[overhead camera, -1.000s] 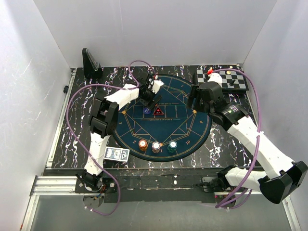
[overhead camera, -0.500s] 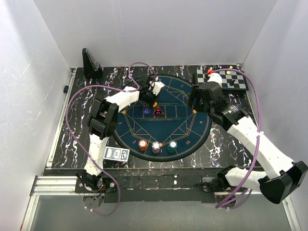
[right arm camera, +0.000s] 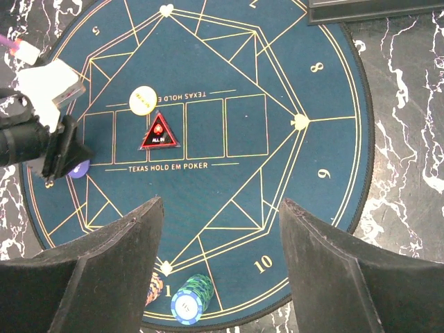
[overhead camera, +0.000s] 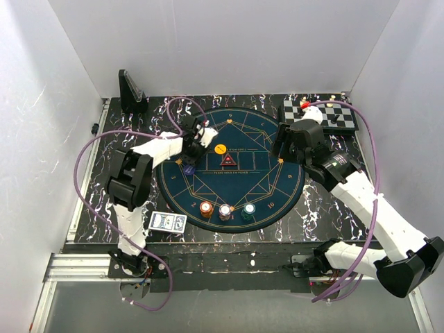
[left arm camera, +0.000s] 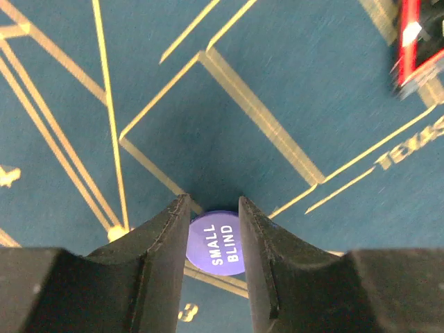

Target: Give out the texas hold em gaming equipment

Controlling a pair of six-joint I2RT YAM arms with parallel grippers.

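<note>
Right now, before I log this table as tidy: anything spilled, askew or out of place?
Nothing spilled: three chip stacks stand upright at the near edge of the mat, and the card deck lies flat beside it. Only the chessboard, far right corner, doesn't fit a poker layout.

White walls (overhead camera: pixel 222 41); black table (overhead camera: pixel 312 211), seemingly marble-patterned.

from above, the light is even and bright; the white walls (overhead camera: pixel 222 41) wash pale and shadows are soft. in my left wrist view the red marker (left arm camera: pixel 416 41) smears with blur, my left fingers (left arm camera: pixel 163 257) read near-black and shade the mat (left arm camera: pixel 291 111), and the small blind chip (left arm camera: pixel 216 246) is sharp.
</note>
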